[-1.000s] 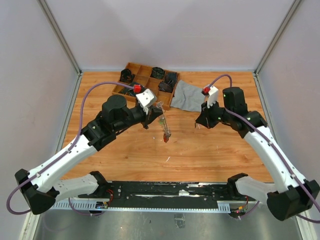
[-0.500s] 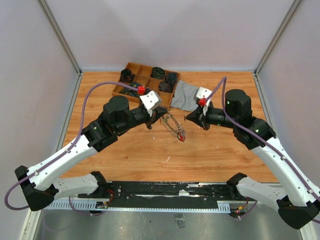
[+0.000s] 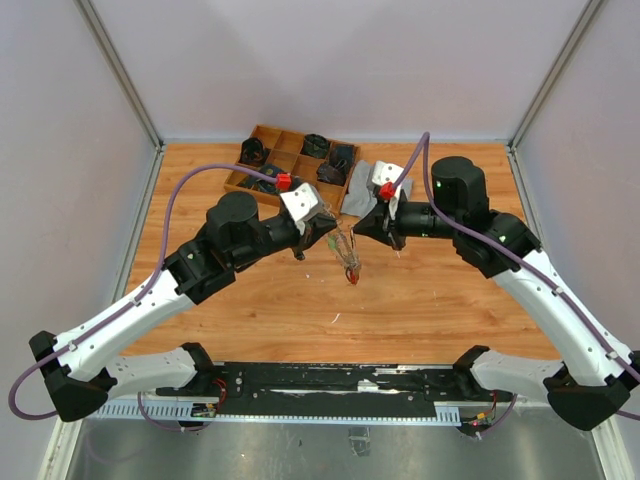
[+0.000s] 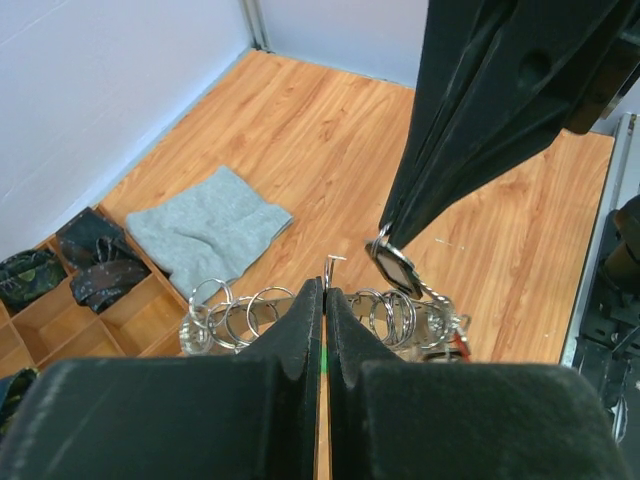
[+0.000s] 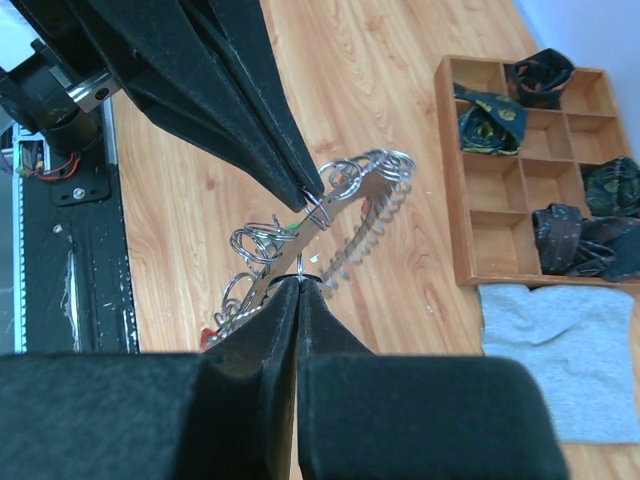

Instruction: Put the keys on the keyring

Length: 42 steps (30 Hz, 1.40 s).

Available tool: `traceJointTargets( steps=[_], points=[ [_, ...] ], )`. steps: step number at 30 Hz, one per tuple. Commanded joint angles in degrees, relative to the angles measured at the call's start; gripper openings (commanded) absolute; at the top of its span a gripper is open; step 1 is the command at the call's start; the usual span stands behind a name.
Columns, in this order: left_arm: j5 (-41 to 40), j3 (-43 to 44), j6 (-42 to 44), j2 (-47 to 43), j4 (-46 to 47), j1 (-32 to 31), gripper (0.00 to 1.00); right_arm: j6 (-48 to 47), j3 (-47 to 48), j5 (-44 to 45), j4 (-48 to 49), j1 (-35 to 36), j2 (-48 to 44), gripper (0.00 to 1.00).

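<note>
From the top camera, we see the keyring (image 3: 347, 252) lifted off the bench (image 3: 250, 300), in front of the wooden tray (image 3: 290, 160) and nearer the arms. It hangs between the left end effector (image 3: 322, 228) and the right end effector (image 3: 366, 228). A red tag (image 3: 352, 278) dangles at its lowest point.

From the left wrist, the left end effector (image 4: 325, 292) has its fingers pressed together on a thin metal tab of the keyring (image 4: 400, 318). Wire loops fan out to either side. The right end effector (image 4: 388, 232) pinches a small ring above a flat oval piece, possibly one of the keys; we cannot tell for sure.

From the right wrist, the right end effector (image 5: 298, 285) is clamped on a loop of the keyring (image 5: 325, 232), on the side away from the tray (image 5: 530, 170). The left end effector (image 5: 308, 192) grips a loop a little farther up.

We judge the bundle light but floppy and prone to swinging, with stiff, slick, springy wire. We would hold it at a single loop or on the flat spine, close to the ring being opened.
</note>
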Motion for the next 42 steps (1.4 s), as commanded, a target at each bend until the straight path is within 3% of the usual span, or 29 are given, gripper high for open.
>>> traceJointTargets(
  steps=[1,42],
  points=[
    [0.24,2.74,0.68,-1.36,2.86,-0.76,0.01,-1.09,1.75,-1.15,-1.95,1.74,1.07,0.0],
    [0.76,2.15,0.92,-2.15,2.86,-1.02,0.0,7.1,0.72,7.18,4.37,2.81,2.19,0.0]
  ],
)
